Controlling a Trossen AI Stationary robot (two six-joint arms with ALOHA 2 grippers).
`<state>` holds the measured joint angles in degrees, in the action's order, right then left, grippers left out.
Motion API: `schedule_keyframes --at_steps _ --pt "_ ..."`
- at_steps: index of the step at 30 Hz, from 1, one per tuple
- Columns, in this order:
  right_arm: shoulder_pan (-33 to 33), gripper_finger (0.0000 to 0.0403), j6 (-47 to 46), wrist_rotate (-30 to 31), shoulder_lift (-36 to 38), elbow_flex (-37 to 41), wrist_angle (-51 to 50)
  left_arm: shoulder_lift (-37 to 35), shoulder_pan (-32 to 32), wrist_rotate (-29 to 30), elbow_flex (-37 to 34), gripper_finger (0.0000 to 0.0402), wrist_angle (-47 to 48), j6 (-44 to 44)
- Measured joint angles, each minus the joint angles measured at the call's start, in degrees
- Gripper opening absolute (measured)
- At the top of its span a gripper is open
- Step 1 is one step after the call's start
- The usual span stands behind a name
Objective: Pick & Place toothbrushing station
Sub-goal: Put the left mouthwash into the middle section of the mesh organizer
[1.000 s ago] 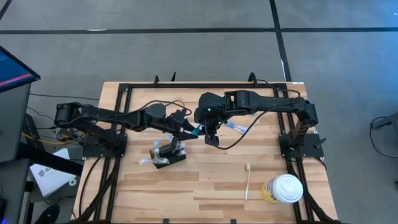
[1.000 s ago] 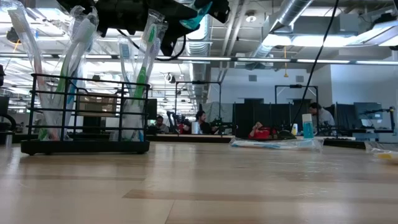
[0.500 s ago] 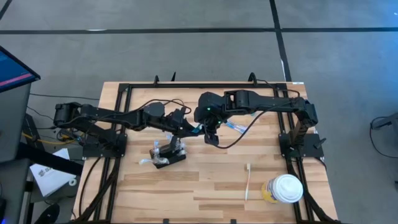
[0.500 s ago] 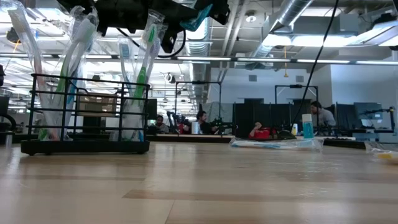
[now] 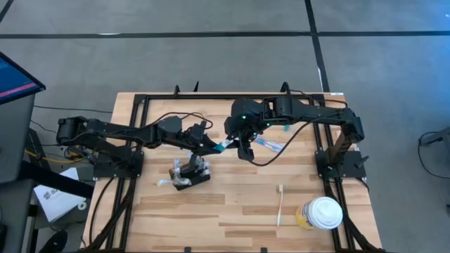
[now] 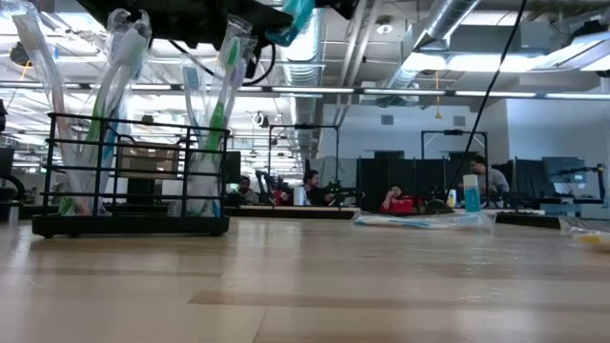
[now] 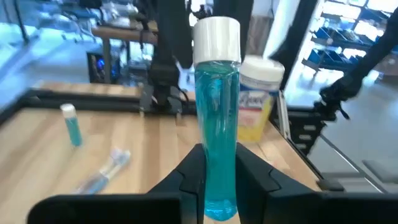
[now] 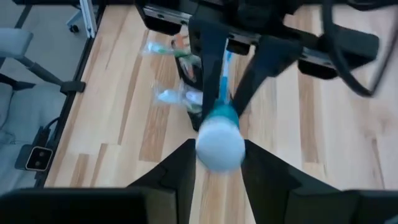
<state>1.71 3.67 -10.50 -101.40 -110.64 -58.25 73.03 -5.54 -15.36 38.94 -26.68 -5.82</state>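
Observation:
The toothbrushing station, a black wire holder with wrapped toothbrushes standing in it, rests on its base left of the table's middle. Just beyond it, above the table, a teal bottle with a white cap hangs between both grippers. My left gripper is shut on the bottle's lower end. My right gripper stands open, one finger on either side of the cap. My left gripper pinches the teal bottle's base end between its two fingers. It comes nearly level from the table's left side, and the bottle sticks out ahead of the fingers. The cap end points toward the right gripper, and the bottle is clear of the table. My right gripper's fingers flank the cap; I cannot tell whether they touch it.
A wrapped toothbrush lies and a small teal bottle stands right of the grippers. A loose toothbrush and a white-lidded yellowish cup are near the front right. A black frame borders the table.
My right gripper has risen a little. The teal bottle stays above the table with my left gripper.

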Motion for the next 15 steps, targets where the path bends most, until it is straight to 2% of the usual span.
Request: schedule_keyframes --at_steps 6,15 --pt "0.0 0.0107 0.4 0.0 1.2 0.0 2.1 -9.3 0.6 3.4 -4.4 0.0044 -1.3 1.1" --pt "-0.6 0.0107 3.3 0.0 1.4 0.0 13.0 -22.4 3.7 11.4 -11.0 0.0044 -3.5 4.4"
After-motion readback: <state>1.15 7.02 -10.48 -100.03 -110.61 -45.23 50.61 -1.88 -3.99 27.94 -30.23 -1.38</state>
